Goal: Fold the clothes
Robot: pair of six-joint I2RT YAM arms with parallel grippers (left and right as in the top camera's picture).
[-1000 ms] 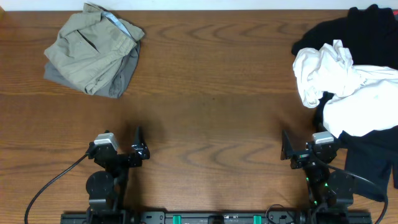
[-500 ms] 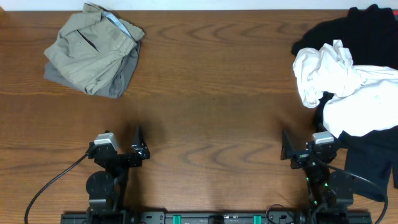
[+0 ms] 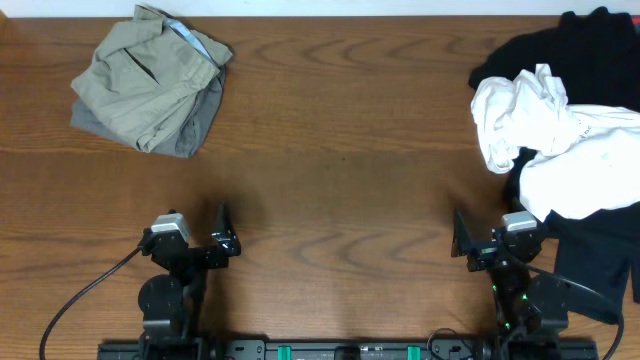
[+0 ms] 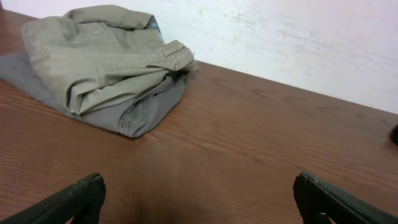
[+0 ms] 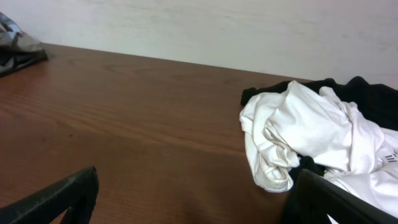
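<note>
Overhead: shows the khaki shorts [image 3: 150, 85] bunched atop the grey shorts [image 3: 195, 125], far left of the white shirt [image 3: 540, 135]; finds left gripper [image 3: 195, 237] and right gripper [image 3: 490, 242] spread wide, empty.

Left wrist: confirms khaki overlapping grey.

Right wrist: catches, possibly, the pile's edge well left of the shirt.

Risks pinching both layers together, dragging the grey pair along.

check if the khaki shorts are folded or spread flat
Loosely folded: the khaki shorts lie doubled over in a compact bundle on the grey shorts, with stacked layers showing along the edges.
</note>
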